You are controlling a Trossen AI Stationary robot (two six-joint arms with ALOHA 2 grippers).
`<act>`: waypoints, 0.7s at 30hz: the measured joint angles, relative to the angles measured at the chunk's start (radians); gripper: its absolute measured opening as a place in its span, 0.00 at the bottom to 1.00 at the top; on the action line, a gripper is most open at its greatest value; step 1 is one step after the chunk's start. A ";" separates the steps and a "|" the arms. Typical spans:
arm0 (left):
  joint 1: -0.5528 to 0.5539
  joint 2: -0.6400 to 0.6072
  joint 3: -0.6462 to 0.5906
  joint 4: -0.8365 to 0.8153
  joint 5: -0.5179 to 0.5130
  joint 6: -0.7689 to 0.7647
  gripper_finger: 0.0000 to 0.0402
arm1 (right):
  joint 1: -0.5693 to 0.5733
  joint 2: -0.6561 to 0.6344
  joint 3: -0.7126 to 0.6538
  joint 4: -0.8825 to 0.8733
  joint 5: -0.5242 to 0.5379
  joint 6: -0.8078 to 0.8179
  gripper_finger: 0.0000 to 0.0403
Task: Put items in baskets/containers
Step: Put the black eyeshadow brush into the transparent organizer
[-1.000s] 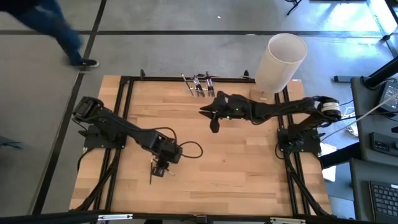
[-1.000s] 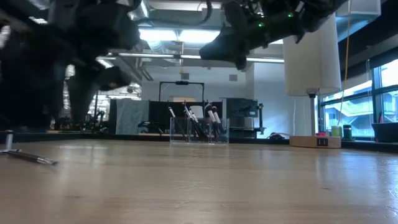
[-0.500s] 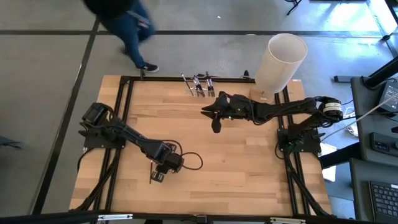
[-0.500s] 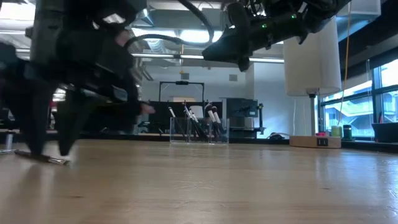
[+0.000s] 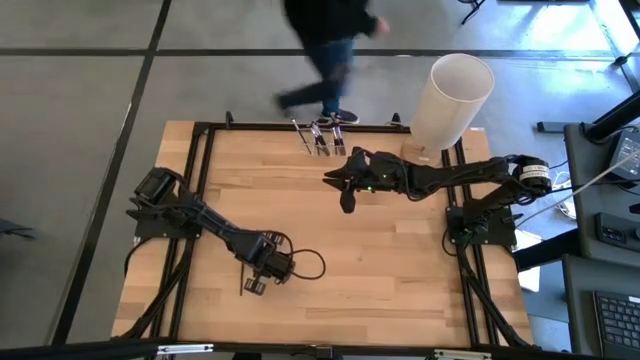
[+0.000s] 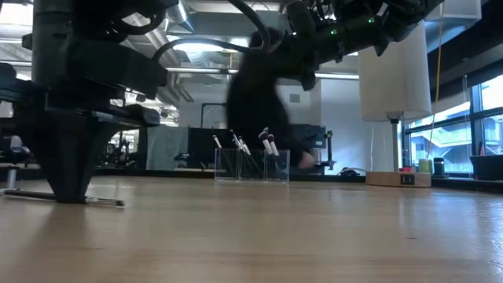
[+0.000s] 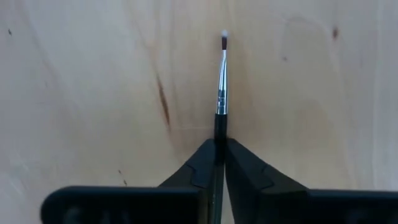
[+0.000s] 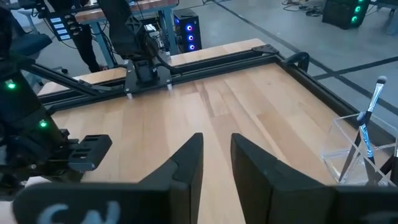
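Note:
One thin makeup brush (image 7: 221, 93), with a dark handle, silvery ferrule and small pale tip, lies flat on the wooden table near its front left; it also shows in the low view (image 6: 98, 201). My left gripper (image 5: 255, 286) stands down on the table, shut on this brush. My right gripper (image 5: 345, 195) is open and empty, held above the table's far middle. The clear holder (image 5: 320, 137) stands at the far edge with several brushes leaning in it; it also shows in the low view (image 6: 251, 165). My left gripper pinches the brush's dark handle (image 7: 219, 138) between its two fingers, a little behind the ferrule. The fingers come from above, pointing down. The brush lies level on the table, its bristle tip (image 7: 224, 37) sticking out beyond the fingers.
A tall white cylinder (image 5: 452, 95) on a tan base stands at the far right corner. A black frame (image 5: 200, 180) borders the table. A person (image 5: 330, 50) walks on the floor beyond the far edge.
My left gripper has gone down to the table and a little toward the near edge, and has shut on the brush lying there. The brush stays on the table. The person has walked from left to right behind the table.

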 joint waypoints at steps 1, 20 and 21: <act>0.006 0.000 0.000 0.001 0.001 -0.003 0.05 | 0.000 0.000 0.000 0.000 0.000 0.006 0.20; 0.302 -0.236 -0.007 0.125 -0.327 0.077 0.07 | 0.011 -0.221 0.002 -0.214 0.238 0.010 0.20; 0.337 -0.260 -0.006 0.165 -0.368 0.093 0.07 | 0.011 -0.234 0.002 -0.223 0.263 0.009 0.20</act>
